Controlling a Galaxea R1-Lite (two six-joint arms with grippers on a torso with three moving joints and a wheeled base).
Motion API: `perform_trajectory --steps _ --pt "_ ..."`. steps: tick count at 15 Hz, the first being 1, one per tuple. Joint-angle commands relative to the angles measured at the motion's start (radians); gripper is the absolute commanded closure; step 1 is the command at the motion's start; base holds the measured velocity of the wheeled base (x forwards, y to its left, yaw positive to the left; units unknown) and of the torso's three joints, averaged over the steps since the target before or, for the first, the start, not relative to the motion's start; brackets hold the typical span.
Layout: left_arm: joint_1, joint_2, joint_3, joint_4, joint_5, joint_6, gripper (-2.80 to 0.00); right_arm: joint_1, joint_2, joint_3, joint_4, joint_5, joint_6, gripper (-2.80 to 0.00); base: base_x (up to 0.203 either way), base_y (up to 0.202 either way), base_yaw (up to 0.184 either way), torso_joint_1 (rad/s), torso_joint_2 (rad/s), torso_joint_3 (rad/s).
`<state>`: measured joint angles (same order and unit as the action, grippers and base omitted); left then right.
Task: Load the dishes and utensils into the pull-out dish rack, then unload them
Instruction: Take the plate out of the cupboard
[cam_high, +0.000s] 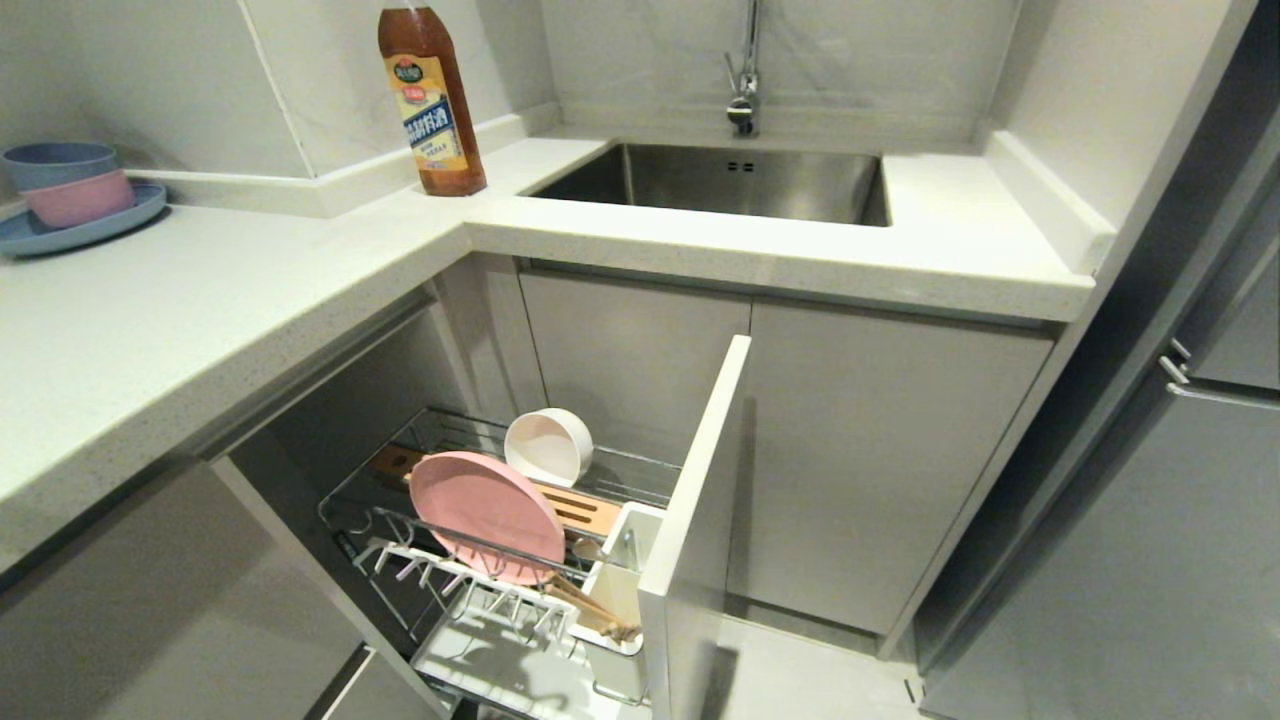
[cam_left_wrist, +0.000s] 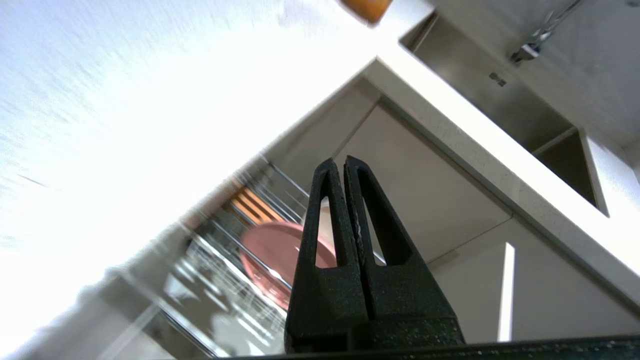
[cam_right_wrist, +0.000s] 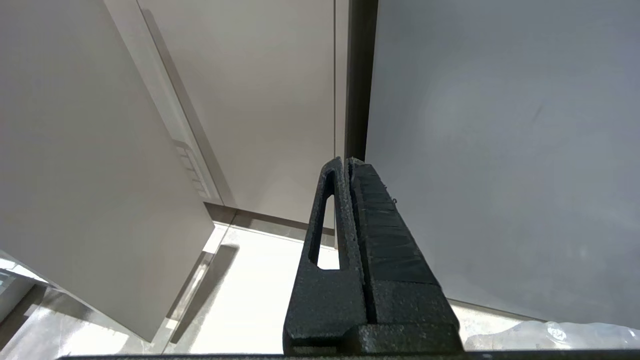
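Your pull-out dish rack (cam_high: 480, 560) holds one pink plate (cam_high: 487, 514) upright in the prongs, one cream-white bowl (cam_high: 548, 446) on its side behind it, and chopsticks (cam_high: 590, 606) in the utensil cup (cam_high: 618, 590) (no fork seen). Your left gripper (cam_left_wrist: 344, 162) is clenched and empty, held back from the rack; your right gripper (cam_right_wrist: 346, 161), also clenched and empty, hangs beside the cabinet fronts.

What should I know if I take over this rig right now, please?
Left gripper: shut, empty, raised beside the counter. Right gripper: shut, empty, parked near the floor.
Rack is pulled out. Pink plate stands in the prongs, white bowl lies tilted behind it, chopsticks sit in the white cup. Fork not visible.
Done: loading, apart from the unseen fork.
Left: confirm the fork, then unload everything.
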<state>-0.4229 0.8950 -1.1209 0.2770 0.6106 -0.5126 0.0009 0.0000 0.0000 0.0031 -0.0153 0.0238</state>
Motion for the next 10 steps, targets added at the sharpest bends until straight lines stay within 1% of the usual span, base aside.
perform_trajectory --steps 1,3,4,7,9,10 --pt "0.102 -0.100 0.008 0.003 -0.100 0.066 0.00 0.001 0.000 0.003 0.000 0.000 0.000 0.00 0.000 0.000 0.000 0.000 0.00 0.000" --pt "0.219 -0.230 0.046 0.031 -0.287 0.169 0.00 0.001 0.000 0.002 0.000 0.000 0.000 0.00 0.000 0.000 0.000 0.000 0.00 0.000" --pt "0.254 -0.296 0.072 0.060 -0.351 0.205 0.00 0.001 0.000 0.002 0.000 0.000 0.001 0.00 0.000 0.000 0.000 0.000 0.00 0.000" --pt "0.317 -0.510 0.194 0.162 -0.508 0.325 0.00 0.001 0.000 0.003 -0.001 0.000 0.001 0.00 0.000 0.000 0.000 0.000 0.00 0.000" --pt "0.365 -0.622 0.318 0.204 -0.598 0.366 0.00 0.001 0.000 0.002 0.000 0.000 0.000 0.00 0.000 0.000 0.000 0.000 0.00 0.000" --pt "0.383 -0.668 0.372 0.206 -0.627 0.374 0.00 0.000 0.000 0.003 0.000 0.000 0.001 0.00 0.000 0.000 0.000 0.000 0.00 0.000"
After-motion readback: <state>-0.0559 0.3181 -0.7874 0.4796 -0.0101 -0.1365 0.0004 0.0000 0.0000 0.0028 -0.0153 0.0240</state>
